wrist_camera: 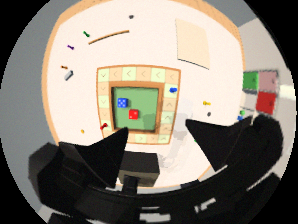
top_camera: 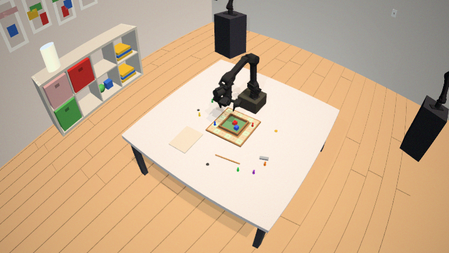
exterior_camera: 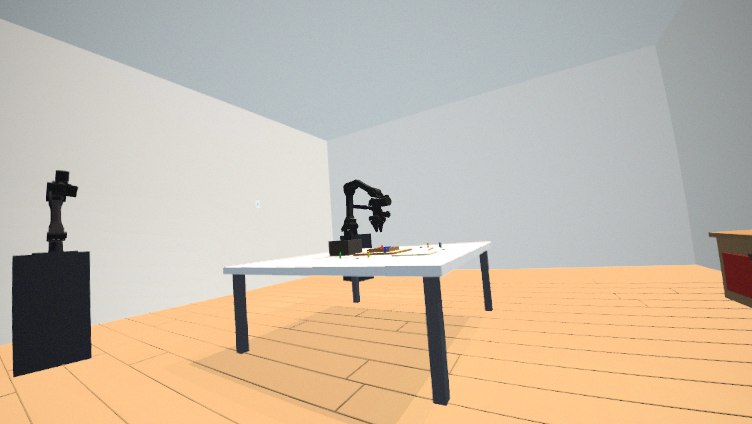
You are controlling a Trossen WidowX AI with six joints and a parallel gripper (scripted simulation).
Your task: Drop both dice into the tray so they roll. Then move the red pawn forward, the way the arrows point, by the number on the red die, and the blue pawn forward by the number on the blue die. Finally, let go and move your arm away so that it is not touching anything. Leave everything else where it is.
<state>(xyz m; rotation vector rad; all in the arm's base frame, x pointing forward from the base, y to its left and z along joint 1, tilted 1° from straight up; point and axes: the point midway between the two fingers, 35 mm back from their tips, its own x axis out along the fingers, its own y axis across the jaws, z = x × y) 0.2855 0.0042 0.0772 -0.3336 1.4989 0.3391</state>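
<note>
The red die (top_camera: 234, 122) (wrist_camera: 133, 114) and the blue die (top_camera: 236, 127) (wrist_camera: 122, 103) lie apart on the green floor of the tray (top_camera: 228, 130) (wrist_camera: 160, 107), in the middle of the board (top_camera: 240, 144) (wrist_camera: 100, 68). The blue pawn (top_camera: 214, 123) (wrist_camera: 173, 90) stands on the board's border, on the right side in the wrist view. The red pawn (top_camera: 252, 125) (wrist_camera: 103, 126) stands on the opposite side of the border. My gripper (top_camera: 227, 108) (exterior_camera: 378, 230) (wrist_camera: 157, 125) is open and empty, raised above the board's edge nearest the arm base, touching nothing. The die numbers are too small to read surely.
A yellow pawn (top_camera: 199, 114) (wrist_camera: 206, 103) and a green pawn (top_camera: 212, 101) stand beyond the blue pawn's side. A beige sheet (top_camera: 185, 139) (wrist_camera: 192, 43), a wooden stick (top_camera: 227, 159) (wrist_camera: 108, 36), a grey block (top_camera: 264, 157) and green (top_camera: 237, 169), purple (top_camera: 253, 172) and orange (top_camera: 264, 163) pawns lie farther out.
</note>
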